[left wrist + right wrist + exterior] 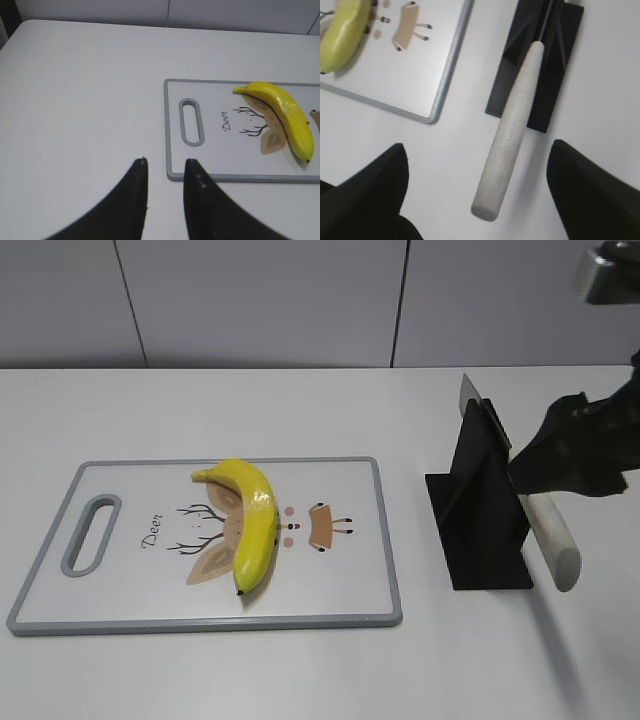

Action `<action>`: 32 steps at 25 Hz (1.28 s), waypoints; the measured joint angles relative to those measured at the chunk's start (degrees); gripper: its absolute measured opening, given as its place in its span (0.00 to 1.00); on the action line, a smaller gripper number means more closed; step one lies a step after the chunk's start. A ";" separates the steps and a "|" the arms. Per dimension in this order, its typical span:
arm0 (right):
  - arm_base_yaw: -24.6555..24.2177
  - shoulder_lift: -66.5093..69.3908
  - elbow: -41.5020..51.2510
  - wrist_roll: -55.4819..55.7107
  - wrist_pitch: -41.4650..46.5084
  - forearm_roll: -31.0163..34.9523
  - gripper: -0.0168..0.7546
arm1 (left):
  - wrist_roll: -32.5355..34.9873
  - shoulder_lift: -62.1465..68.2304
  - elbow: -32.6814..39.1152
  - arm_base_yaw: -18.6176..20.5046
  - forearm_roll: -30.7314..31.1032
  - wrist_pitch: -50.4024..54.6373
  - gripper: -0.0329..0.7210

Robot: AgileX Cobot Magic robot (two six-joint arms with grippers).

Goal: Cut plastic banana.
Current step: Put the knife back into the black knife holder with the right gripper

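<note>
On the smooth white tabletop lies a flat grey-rimmed cutting board bearing the glossy curved plastic banana near its middle, right of it a matte black knife stand with a speckled pale handle between the wide-spread right pincer, the left pincer narrow off the board's handle end.

Matte black arms, tapered curved black jaws on left gripper and right gripper.

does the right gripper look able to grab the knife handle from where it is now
Probably yes. The right gripper is open, its fingers on either side of the knife handle, which sticks out free from the black stand. Nothing lies between them.
</note>
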 joint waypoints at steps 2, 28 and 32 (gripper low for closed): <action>0.00 -4.85 0.77 -4.16 0.58 2.62 0.87 | 0.00 0.00 0.00 0.00 0.00 0.00 0.35; 0.00 -64.63 25.18 -11.89 7.48 -0.42 0.79 | 0.00 0.00 0.00 0.00 -0.06 0.00 0.35; 0.00 -68.22 25.86 -11.89 8.93 -1.11 0.79 | 0.00 0.00 0.00 0.00 -0.06 0.00 0.35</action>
